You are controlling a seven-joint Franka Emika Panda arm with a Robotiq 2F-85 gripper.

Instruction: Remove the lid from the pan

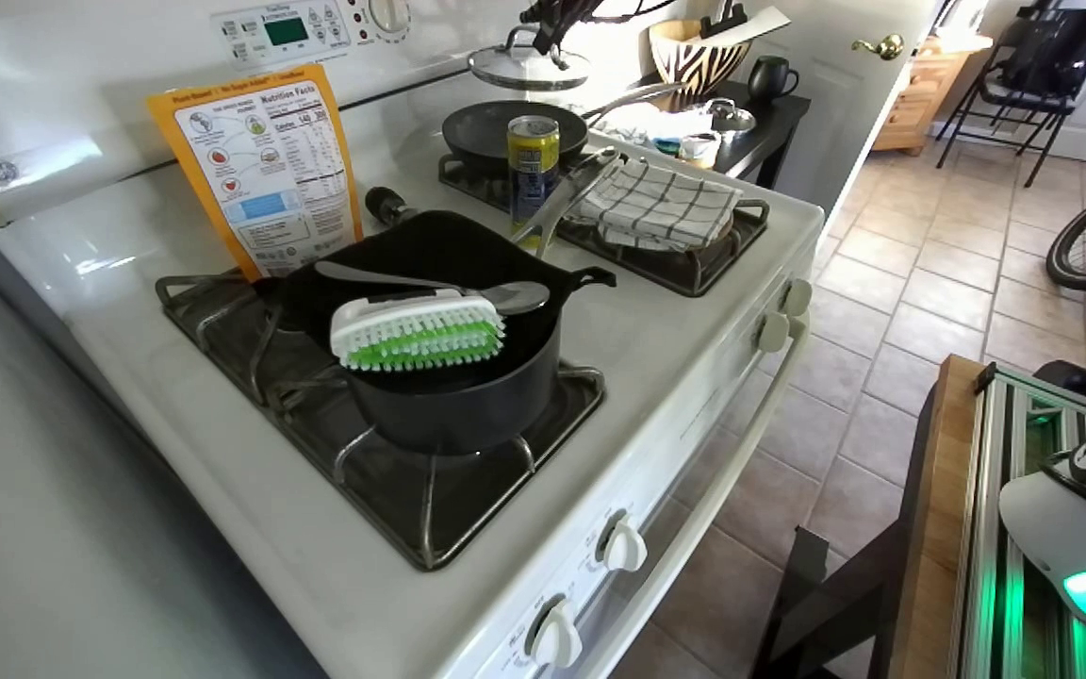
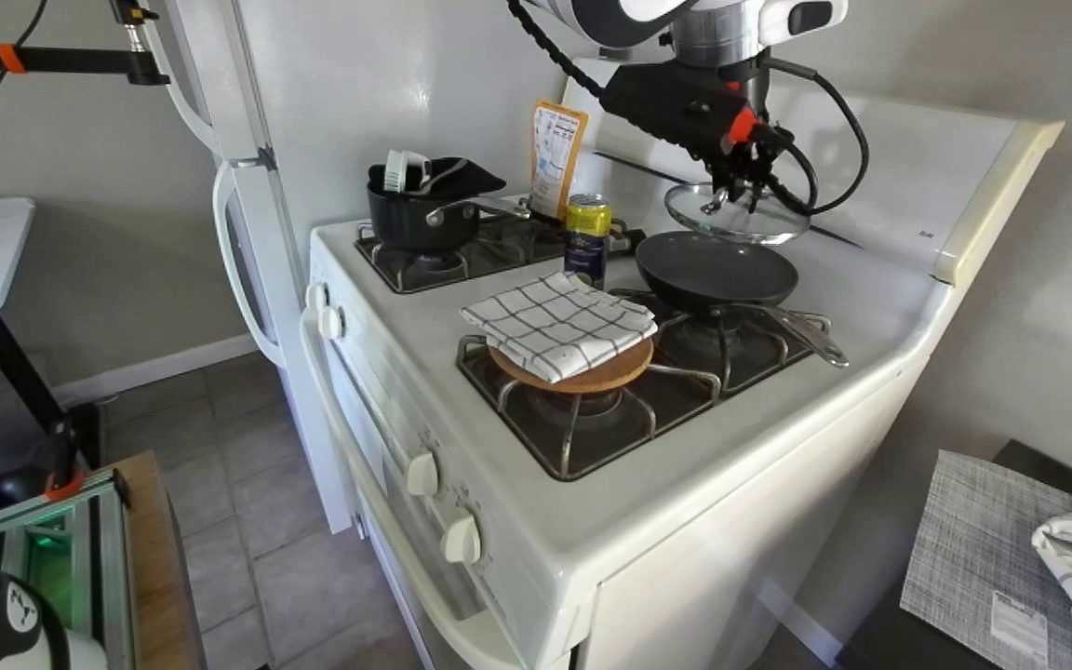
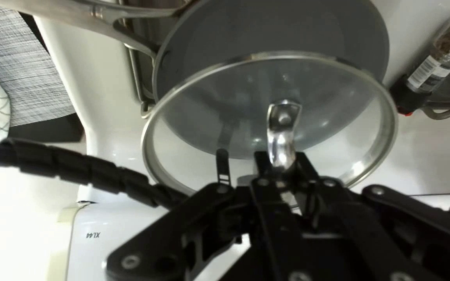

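Observation:
The lid is a round clear glass disc with a silvery rim and an arched metal handle. It shows in both exterior views (image 1: 529,74) (image 2: 748,223) and in the wrist view (image 3: 240,105). My gripper (image 3: 282,162) is shut on the lid's handle, with a black finger on each side of it; it also shows in an exterior view (image 2: 736,186). The lid hangs above and towards the back of the pan, apart from it and slightly tilted. The pan (image 2: 713,270) is dark grey, round and uncovered on a back burner; its inside looks empty in the wrist view (image 3: 275,31).
A black pot (image 1: 458,405) holds a green-and-white brush (image 1: 420,330) and a spoon. A yellow-and-blue can (image 2: 587,237) stands near the pan. A checked towel (image 2: 562,321) lies on a round board on the front burner. A pepper grinder (image 3: 432,62) lies beside the pan. An orange-edged bag (image 1: 265,170) leans on the back panel.

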